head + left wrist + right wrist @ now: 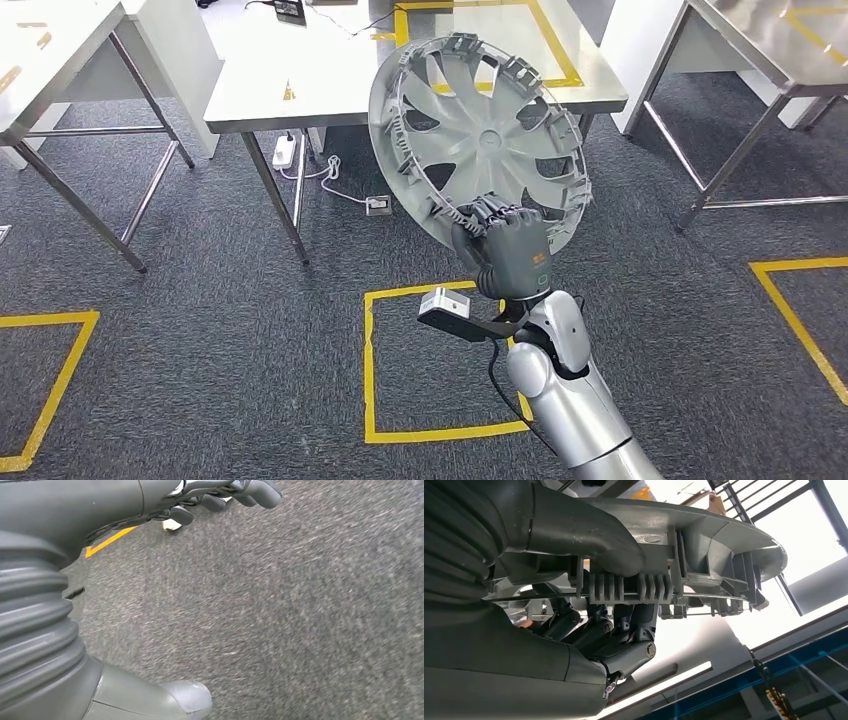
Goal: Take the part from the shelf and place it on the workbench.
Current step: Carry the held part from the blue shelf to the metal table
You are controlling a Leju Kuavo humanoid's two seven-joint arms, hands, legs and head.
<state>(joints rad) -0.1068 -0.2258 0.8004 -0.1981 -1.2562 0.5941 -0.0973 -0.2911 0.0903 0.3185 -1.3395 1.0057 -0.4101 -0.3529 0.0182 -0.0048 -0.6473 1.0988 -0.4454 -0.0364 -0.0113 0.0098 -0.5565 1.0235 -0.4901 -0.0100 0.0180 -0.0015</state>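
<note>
The robot's right hand [508,250] grips the near rim of a grey wheel cover [478,135], holding it upright, tilted, above the dark carpet. The steel workbench [260,95] lies just beyond it, farther away. The left hand [220,497] hangs over the floor, fingers open and extended, holding nothing.

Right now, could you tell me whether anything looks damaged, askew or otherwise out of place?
Nothing looks damaged. The right hand grips the grey wheel cover by its lower rim, tilted above the carpet short of the workbench. A power strip and cable lie under that bench.
</note>
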